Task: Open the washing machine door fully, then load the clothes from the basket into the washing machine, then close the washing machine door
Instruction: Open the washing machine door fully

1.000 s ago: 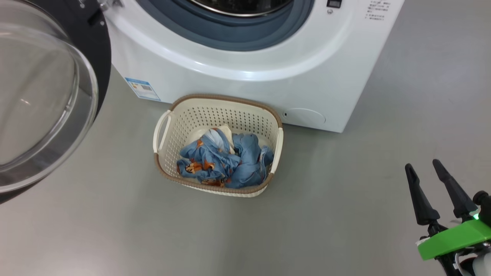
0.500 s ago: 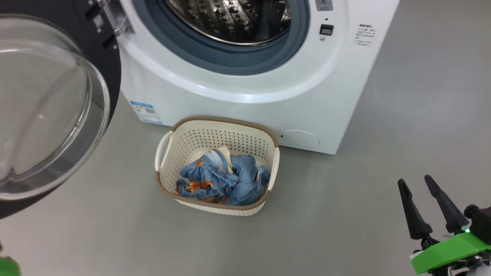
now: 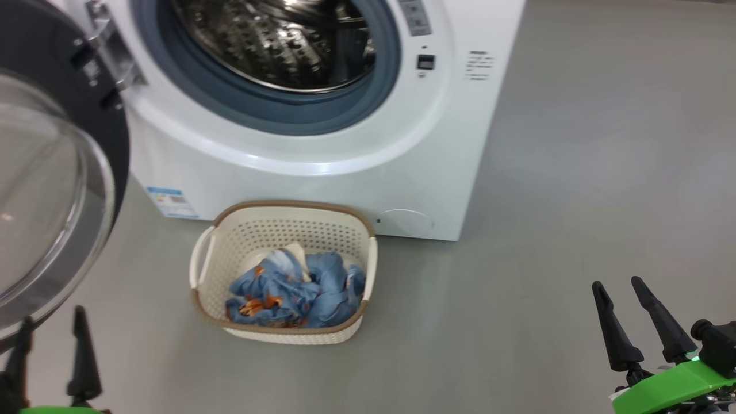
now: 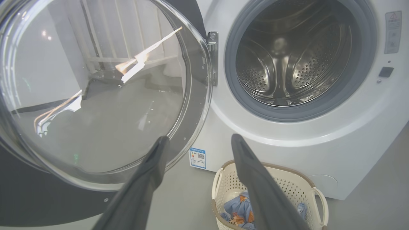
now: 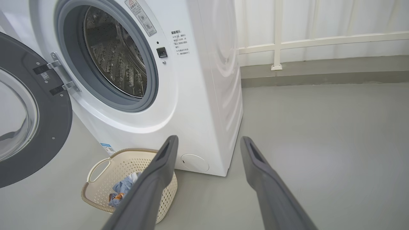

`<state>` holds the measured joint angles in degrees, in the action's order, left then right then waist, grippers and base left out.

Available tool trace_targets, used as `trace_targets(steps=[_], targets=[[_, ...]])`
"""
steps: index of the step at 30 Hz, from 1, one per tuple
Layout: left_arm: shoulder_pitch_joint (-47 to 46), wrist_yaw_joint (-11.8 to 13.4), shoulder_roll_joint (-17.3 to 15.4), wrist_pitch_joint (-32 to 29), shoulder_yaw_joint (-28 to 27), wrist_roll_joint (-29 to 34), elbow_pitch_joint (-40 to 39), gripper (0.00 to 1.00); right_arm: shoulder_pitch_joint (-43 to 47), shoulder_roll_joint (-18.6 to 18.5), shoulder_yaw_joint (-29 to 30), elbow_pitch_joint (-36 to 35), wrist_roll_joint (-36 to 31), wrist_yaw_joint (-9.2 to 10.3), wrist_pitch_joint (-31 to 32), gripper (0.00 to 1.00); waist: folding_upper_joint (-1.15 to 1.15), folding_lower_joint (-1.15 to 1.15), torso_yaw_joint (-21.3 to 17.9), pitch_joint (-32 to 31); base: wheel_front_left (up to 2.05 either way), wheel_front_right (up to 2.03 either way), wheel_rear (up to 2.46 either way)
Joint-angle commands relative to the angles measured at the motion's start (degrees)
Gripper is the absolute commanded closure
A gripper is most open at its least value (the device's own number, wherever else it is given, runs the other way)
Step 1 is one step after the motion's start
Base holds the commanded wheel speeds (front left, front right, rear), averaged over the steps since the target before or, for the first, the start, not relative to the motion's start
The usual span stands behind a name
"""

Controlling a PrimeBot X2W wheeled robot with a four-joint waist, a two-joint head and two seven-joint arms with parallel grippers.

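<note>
Both spread empty, left gripper (image 3: 52,315), right gripper (image 3: 616,282), washing machine door (image 3: 46,172) open, clothes (image 3: 299,287) in basket (image 3: 287,236)

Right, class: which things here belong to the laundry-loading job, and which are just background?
Job: washing machine, washing machine door, basket, clothes.
Background: white railing, grey floor.

Both empty: left end effector (image 3: 52,317) and right end effector (image 3: 617,283), fingers spread.
Left sits low in head view's lower-left corner, right at lower right on green wrist mount (image 3: 667,385); both point forward.
</note>
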<state>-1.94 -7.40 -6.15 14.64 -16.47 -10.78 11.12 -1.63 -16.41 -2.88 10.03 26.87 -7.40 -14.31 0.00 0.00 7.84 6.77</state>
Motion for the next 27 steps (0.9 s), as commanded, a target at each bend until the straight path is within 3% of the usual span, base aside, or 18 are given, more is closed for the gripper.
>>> trace_targets(steps=[1, 15, 27], targets=[[-0.11, -0.08, -1.18, 0.36, -0.63, 0.0, -1.75, 0.0, 0.15, -0.79, -0.9, -1.23, 0.09, -0.09, -0.69, 0.0, 0.0, 0.0, -2.6, -0.8, 0.0, 0.0, 0.0], [0.44, -0.08, -0.68, 0.36, 5.07, -0.91, -1.61, 0.0, 0.77, -0.53, -0.21, -1.32, 0.03, -0.09, -0.69, 0.0, 0.0, 0.0, -9.28, -1.87, 0.0, 0.0, 0.0], [0.61, -0.09, -1.01, 0.36, 9.17, -2.46, -2.03, 0.0, 0.99, -0.13, 0.86, -1.6, 0.03, -0.09, -0.69, 0.0, 0.0, 0.0, -11.82, -1.17, 0.0, 0.0, 0.0]])
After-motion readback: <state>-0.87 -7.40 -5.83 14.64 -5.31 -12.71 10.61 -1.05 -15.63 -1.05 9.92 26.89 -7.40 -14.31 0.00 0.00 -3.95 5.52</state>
